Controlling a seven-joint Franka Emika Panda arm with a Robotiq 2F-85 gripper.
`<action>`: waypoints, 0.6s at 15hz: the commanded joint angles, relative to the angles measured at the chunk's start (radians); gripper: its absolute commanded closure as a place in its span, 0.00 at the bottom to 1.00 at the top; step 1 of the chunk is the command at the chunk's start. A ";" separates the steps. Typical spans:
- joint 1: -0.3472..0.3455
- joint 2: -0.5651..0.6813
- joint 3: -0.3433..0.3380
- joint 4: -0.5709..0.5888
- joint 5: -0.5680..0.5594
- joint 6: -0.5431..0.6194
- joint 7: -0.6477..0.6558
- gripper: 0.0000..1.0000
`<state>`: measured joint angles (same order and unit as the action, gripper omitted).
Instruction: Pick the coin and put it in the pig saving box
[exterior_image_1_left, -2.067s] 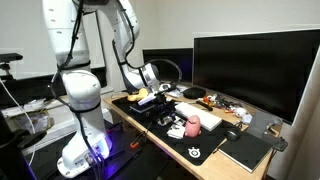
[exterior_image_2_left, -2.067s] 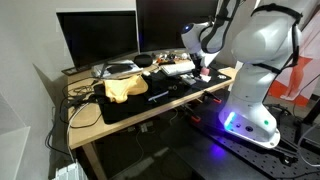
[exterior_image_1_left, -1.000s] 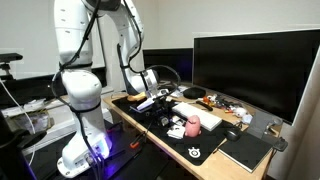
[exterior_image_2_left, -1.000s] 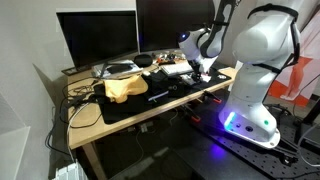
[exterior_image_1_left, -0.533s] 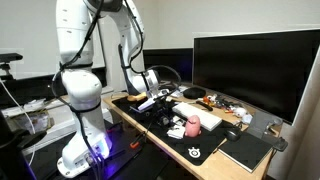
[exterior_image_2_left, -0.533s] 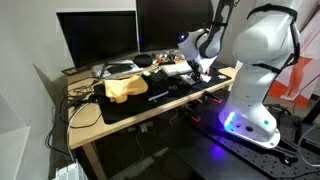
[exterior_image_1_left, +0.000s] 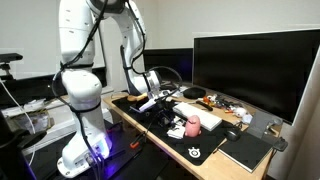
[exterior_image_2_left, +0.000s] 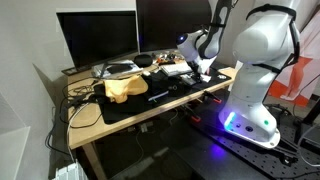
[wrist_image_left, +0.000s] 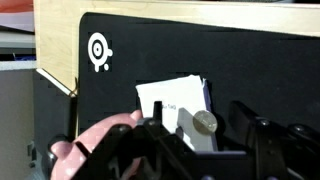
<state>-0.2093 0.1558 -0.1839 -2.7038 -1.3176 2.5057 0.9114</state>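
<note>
Here the gripper (wrist_image_left: 200, 140) is seen spread, nothing pinched, w/ the coin (wrist_image_left: 205, 122) framed betw. its fingers, laid on a white card (wrist_image_left: 168, 98) just beside the pig saving box (wrist_image_left: 95, 148).

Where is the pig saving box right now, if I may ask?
The pig saving box sits on the black mat, lower left in the wrist view, beside the white card.

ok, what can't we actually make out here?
Claw: open or shut unclear; small in both exterior views, dark blur in wrist view.
Coin: too small to find in both exterior views; only the wrist view shows it.
Pig saving box: slot not visible; wrist view shows only part, behind the claw.
</note>
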 joint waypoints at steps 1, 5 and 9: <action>0.011 0.013 -0.006 0.013 -0.022 -0.027 0.039 0.31; 0.012 0.012 -0.005 0.012 -0.025 -0.026 0.040 0.37; 0.011 0.014 -0.006 0.012 -0.026 -0.027 0.040 0.44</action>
<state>-0.2094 0.1586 -0.1839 -2.7024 -1.3176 2.5024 0.9115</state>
